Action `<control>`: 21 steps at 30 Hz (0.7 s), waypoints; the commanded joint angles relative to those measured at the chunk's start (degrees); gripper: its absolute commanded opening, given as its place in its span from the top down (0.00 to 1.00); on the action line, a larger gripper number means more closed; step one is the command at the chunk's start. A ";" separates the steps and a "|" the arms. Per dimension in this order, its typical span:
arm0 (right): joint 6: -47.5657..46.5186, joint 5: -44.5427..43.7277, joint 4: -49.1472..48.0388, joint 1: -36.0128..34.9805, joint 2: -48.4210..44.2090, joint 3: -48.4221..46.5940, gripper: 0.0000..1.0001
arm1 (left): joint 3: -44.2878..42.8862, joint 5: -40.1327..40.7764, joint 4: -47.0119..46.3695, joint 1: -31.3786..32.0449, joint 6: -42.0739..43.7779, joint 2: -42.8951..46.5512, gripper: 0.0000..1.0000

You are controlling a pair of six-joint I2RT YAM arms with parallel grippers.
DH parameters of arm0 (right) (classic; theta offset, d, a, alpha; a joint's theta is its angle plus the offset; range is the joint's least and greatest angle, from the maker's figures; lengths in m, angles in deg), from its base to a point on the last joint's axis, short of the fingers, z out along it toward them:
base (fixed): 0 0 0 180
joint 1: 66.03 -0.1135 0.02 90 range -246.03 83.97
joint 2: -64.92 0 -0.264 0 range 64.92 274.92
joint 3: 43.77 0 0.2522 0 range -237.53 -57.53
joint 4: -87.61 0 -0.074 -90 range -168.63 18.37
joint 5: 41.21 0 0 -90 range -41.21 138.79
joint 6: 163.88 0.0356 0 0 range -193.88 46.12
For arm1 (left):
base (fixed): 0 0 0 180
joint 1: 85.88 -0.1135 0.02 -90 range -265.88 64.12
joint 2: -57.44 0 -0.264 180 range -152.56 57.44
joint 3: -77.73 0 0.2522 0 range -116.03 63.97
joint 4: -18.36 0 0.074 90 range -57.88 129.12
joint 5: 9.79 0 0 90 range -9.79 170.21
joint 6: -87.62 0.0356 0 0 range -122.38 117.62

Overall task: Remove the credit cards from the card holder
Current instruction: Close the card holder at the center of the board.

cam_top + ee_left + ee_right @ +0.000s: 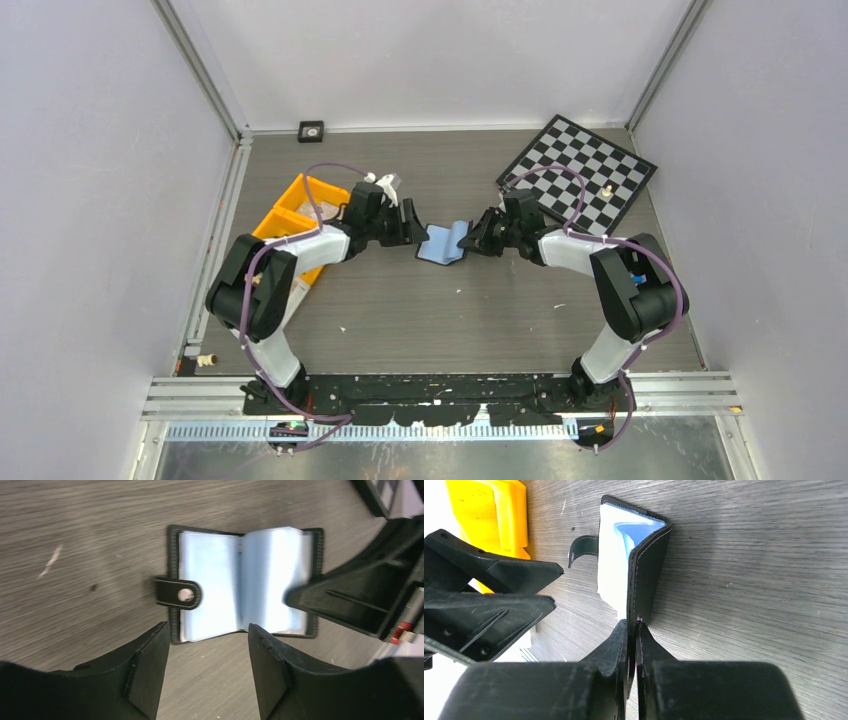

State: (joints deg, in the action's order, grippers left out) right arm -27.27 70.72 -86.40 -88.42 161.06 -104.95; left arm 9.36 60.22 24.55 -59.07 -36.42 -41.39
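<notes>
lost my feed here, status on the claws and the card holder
Right claw shut on the card holder's cover, propping it open. Left claw open, poised at its near edge. No card out yet. Orange bin off to the side.

The card holder (210,587) is black outside, pale blue within. The bin (283,205) by the left edge is orange-yellow; the board (580,170) at the far right corner is black-and-white checked.
</notes>
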 commanded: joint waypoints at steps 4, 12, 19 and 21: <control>-1.34 -0.88 0.47 -0.33 -1.19 -2.16 0.93 | -4.15 7.73 7.40 -1.19 2.66 -1.67 0.39; -1.47 -0.53 0.39 -0.37 -0.63 -2.39 0.90 | -10.47 -0.07 8.65 -1.50 5.28 -10.75 0.40; -2.07 -2.44 1.26 -0.36 -0.63 -2.50 0.45 | -13.60 -1.01 10.45 -1.50 5.77 -14.68 0.53; -2.30 -3.13 1.52 -0.34 -0.75 -2.59 0.40 | -13.28 -1.76 9.79 -1.50 5.71 -14.53 0.60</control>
State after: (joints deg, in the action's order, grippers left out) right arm -28.50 69.59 -84.92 -88.42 161.06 -105.54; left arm -3.47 60.11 32.02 -60.40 -31.88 -54.88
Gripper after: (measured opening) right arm 0.570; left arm 0.452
